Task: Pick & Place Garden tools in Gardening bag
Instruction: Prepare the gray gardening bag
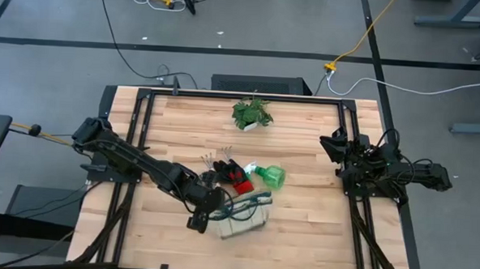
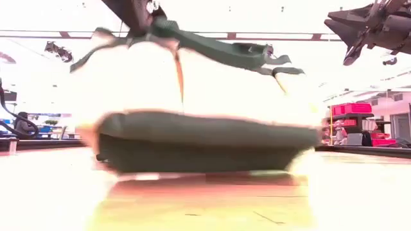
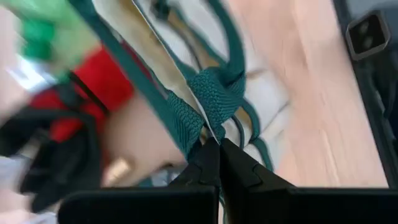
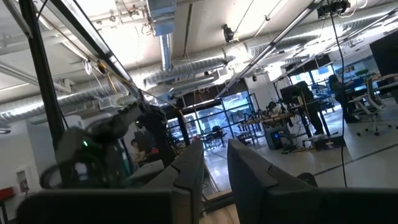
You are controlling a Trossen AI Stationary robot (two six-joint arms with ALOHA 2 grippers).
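My left pincer (image 3: 214,144) is clenched on the gardening bag's (image 1: 244,222) dark green handle (image 3: 211,93). Red-and-black gloves (image 1: 236,177) lie just beside the bag. My right pincer (image 4: 214,155), fingers parted and holding nothing, waits raised at the surface's (image 1: 302,210) right edge.
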